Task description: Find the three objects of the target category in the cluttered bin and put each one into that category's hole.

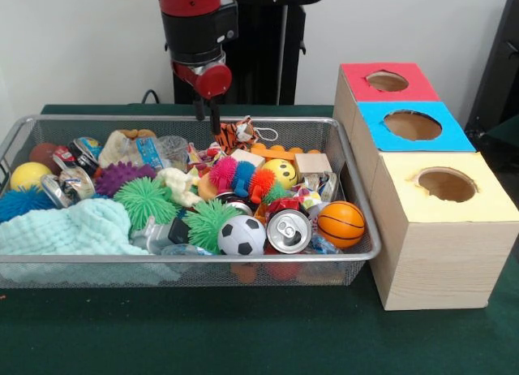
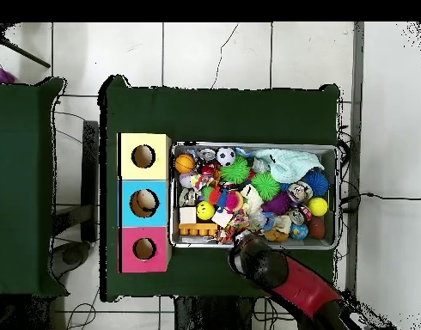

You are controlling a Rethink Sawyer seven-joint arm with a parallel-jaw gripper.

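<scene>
- Green worktop [image 1: 243, 334] in the front view carries the mesh bin [image 1: 357, 188], still heaped with toys; beside it stand the red hole [image 1: 388, 81], blue hole [image 1: 413, 124] and yellow hole [image 1: 446, 184]. The gripper [image 1: 208, 115] hangs at the bin's far rim, fingers open and empty, just beside a striped tiger toy [image 1: 237, 135], which seems to lie along that rim.
- Overhead view: something pale sits in the blue hole, so perhaps one is sorted; the red and yellow holes look empty.

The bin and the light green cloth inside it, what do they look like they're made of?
The bin looks like metal wire mesh: fine silvery see-through grid with a shiny rim. The light green cloth seems to be soft, matte fabric, possibly crinkled cotton, judging by its puckered, folded surface.
</scene>
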